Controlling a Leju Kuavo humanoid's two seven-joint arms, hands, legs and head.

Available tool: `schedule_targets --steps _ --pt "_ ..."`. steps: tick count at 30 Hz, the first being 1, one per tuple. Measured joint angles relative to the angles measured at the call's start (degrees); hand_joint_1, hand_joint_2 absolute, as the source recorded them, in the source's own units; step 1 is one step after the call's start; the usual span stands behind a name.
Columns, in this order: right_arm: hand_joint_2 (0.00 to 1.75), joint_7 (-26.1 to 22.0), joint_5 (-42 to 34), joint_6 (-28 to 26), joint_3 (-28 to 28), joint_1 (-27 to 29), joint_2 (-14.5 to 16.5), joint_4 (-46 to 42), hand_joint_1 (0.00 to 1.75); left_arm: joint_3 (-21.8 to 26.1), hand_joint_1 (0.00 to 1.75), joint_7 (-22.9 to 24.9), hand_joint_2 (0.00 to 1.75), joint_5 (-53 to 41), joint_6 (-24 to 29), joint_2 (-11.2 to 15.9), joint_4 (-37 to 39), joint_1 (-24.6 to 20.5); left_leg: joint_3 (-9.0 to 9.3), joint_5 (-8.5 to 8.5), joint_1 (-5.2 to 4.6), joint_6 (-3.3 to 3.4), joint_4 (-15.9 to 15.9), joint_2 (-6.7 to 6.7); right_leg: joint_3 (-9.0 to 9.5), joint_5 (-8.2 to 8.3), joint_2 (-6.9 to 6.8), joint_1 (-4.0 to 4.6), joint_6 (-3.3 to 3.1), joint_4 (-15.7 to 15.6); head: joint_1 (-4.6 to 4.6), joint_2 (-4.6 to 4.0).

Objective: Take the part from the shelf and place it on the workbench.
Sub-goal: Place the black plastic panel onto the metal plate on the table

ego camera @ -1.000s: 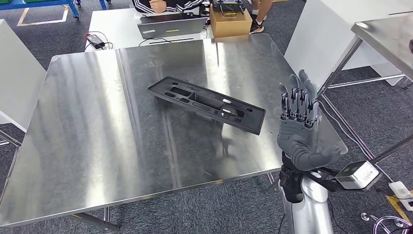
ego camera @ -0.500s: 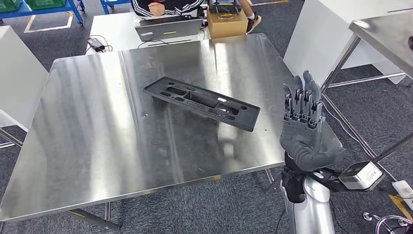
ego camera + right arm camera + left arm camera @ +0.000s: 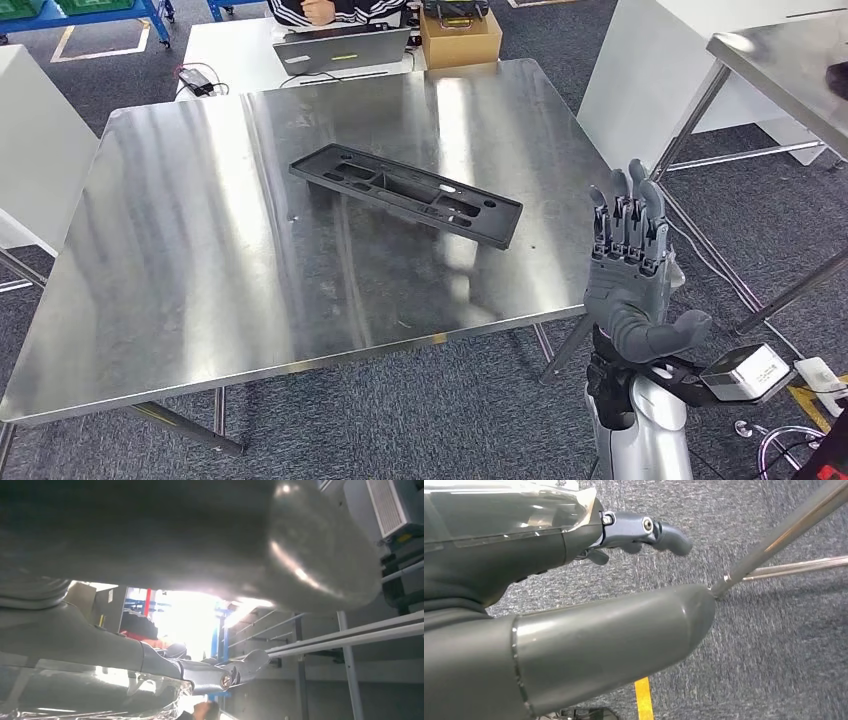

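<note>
The part (image 3: 405, 193), a long flat black plastic panel with several cut-outs, lies at an angle on the steel workbench (image 3: 180, 250), a little right of its middle. My right hand (image 3: 630, 265) stands upright at the bench's near right corner, fingers straight and thumb out, holding nothing and well apart from the part. In the right wrist view, the right hand (image 3: 200, 540) looms close, its thumb and fingers spread with nothing between them. My left hand (image 3: 574, 630) hangs over grey carpet, thumb and a dark finger apart, holding nothing.
Behind the workbench stands a white table with a laptop (image 3: 340, 48) and a cardboard box (image 3: 460, 35), where a person (image 3: 335, 10) sits. A second steel table (image 3: 790, 60) stands at the right, a white panel (image 3: 40, 140) at the left. Carpet surrounds the bench.
The whole picture has shifted, so the camera has moved back. My right hand, earlier overlapping the bench's right corner, still overlaps it, still spread. The part lies as before.
</note>
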Motion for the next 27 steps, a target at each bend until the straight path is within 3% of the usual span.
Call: schedule_targets --steps 2,3,6,8,9,10,12,13,15,17,18,20,22,23,24,25,27 --pt "0.00 0.0 0.2 0.0 -0.4 0.7 0.3 -0.5 0.00 0.0 0.00 0.2 0.00 0.0 0.0 -0.2 0.0 -0.3 -0.40 0.90 -0.02 0.80 -0.7 0.16 -0.49 0.04 0.05 0.17 0.76 0.2 -0.01 0.00" --pt "0.00 0.0 0.2 0.0 -0.6 0.9 0.3 -0.7 0.00 0.0 0.00 0.3 0.00 0.0 0.0 -0.3 0.0 -0.5 -0.77 1.60 0.07 1.36 -1.2 0.32 -1.11 -0.90 0.07 0.28 0.78 1.1 0.07 0.00" --pt "0.00 0.0 0.4 -0.2 -1.2 1.3 0.4 -0.9 0.00 -0.1 0.00 0.3 0.00 0.0 0.1 -0.7 0.0 -0.8 -2.63 3.49 0.18 2.22 -1.6 0.65 -4.22 -7.02 0.07 0.26 -0.11 9.7 0.25 0.00" --pt "0.00 0.0 0.7 -0.5 -1.5 1.7 0.5 -1.0 0.00 -0.1 0.00 0.3 0.00 0.1 0.1 -0.9 0.0 -0.8 -4.17 4.62 0.13 2.16 -1.6 0.74 -4.97 -9.01 0.07 0.14 0.33 14.7 0.24 0.00" --pt "0.00 0.0 0.8 -0.8 -1.6 1.8 0.5 -1.0 0.00 -0.1 0.00 0.2 0.00 0.1 0.0 -1.0 0.0 -0.8 -4.96 5.20 0.14 2.05 -1.5 0.77 -4.08 -8.47 0.07 0.05 0.96 14.7 0.25 0.00" --pt "0.00 0.0 1.0 -1.0 -1.7 1.9 0.5 -1.0 0.00 -0.1 0.00 0.2 0.00 0.1 0.0 -1.1 0.0 -0.8 -5.72 5.75 0.17 1.87 -1.4 0.78 -2.23 -7.21 0.07 -0.07 1.66 12.7 0.26 0.00" --pt "0.00 0.0 1.4 -1.6 -1.8 1.9 0.5 -1.0 0.00 -0.1 0.00 0.0 0.00 0.1 -0.1 -1.3 0.0 -0.8 -7.14 6.68 0.16 1.29 -0.9 0.75 3.31 -5.42 0.07 -0.35 2.55 5.0 0.29 0.00" --pt "0.00 0.0 1.7 -2.0 -1.8 2.0 0.5 -1.0 0.00 -0.1 0.00 0.0 0.00 0.1 -0.2 -1.4 -0.1 -0.8 -7.64 7.10 0.11 0.94 -0.6 0.72 5.45 -5.34 0.15 -0.24 2.42 1.6 0.25 0.00" --pt "0.00 0.0 2.4 -3.3 -2.0 2.4 0.6 -1.0 0.00 -0.1 0.00 -0.3 0.00 0.1 -0.4 -1.4 -0.1 -0.7 -8.12 7.93 -0.03 0.25 -0.3 0.61 6.96 -5.98 0.26 0.16 1.51 -1.6 0.15 0.00" --pt "0.00 -0.1 3.1 -4.5 -2.3 3.0 0.5 -1.0 0.00 -0.1 0.00 -0.4 0.00 0.1 -0.6 -1.4 -0.1 -0.6 -8.33 8.51 0.15 -0.40 -0.4 0.50 6.06 -5.31 0.14 0.12 0.22 -1.5 0.04 0.00" --pt "0.00 -0.1 3.3 -4.9 -2.5 3.3 0.5 -1.0 0.00 -0.1 0.00 -0.4 0.00 0.1 -0.6 -1.5 -0.1 -0.5 -8.67 7.60 0.30 -0.71 0.1 0.46 5.63 -4.76 0.01 -0.01 -0.54 -1.4 -0.02 0.00" --pt "0.00 -0.1 3.5 -5.2 -2.6 3.7 0.5 -1.0 0.00 -0.1 0.00 -0.4 0.00 0.1 -0.7 -1.5 -0.1 -0.4 -9.88 2.45 0.58 -1.23 4.0 0.40 4.52 -3.46 -0.15 -0.25 -1.84 -1.5 -0.13 0.00" --pt "0.00 -0.1 3.6 -5.7 -2.8 4.4 0.6 -1.0 0.00 -0.1 0.00 -0.4 0.00 0.1 -0.7 -1.5 -0.1 -0.4 -11.24 -3.13 0.64 -1.61 11.0 0.33 3.18 -2.15 -0.20 -0.01 -2.30 -1.4 -0.21 0.00" --pt "0.00 -0.1 3.6 -6.1 -3.0 4.9 0.6 -1.0 0.00 -0.1 0.00 -0.4 0.00 0.0 -0.8 -1.5 -0.1 -0.4 -11.44 -4.04 0.67 -1.71 13.9 0.31 2.44 -1.50 -0.22 0.09 -2.26 -1.3 -0.22 0.00" --pt "0.00 -0.1 3.6 -6.6 -3.2 5.5 0.6 -1.0 0.00 -0.1 0.00 -0.4 0.00 0.0 -0.9 -1.5 -0.1 -0.4 -10.95 -3.65 0.70 -1.73 15.4 0.31 1.62 -0.91 -0.24 0.17 -2.16 -1.2 -0.23 0.00" --pt "0.00 -0.1 3.7 -7.0 -3.4 6.0 0.6 -0.9 0.00 -0.1 0.00 -0.4 0.00 0.0 -1.0 -1.5 -0.1 -0.4 -9.46 -2.30 0.73 -1.62 14.9 0.31 0.81 -0.38 -0.25 0.21 -2.01 -1.1 -0.23 0.00" --pt "0.00 0.1 4.0 -7.9 -3.8 7.0 0.6 -0.7 0.00 0.0 0.00 -0.4 0.00 0.0 -1.2 -1.4 -0.2 -0.4 -3.91 -0.12 0.68 -1.04 8.5 0.24 -0.46 0.47 -0.24 0.29 -1.61 -0.8 -0.25 0.00"
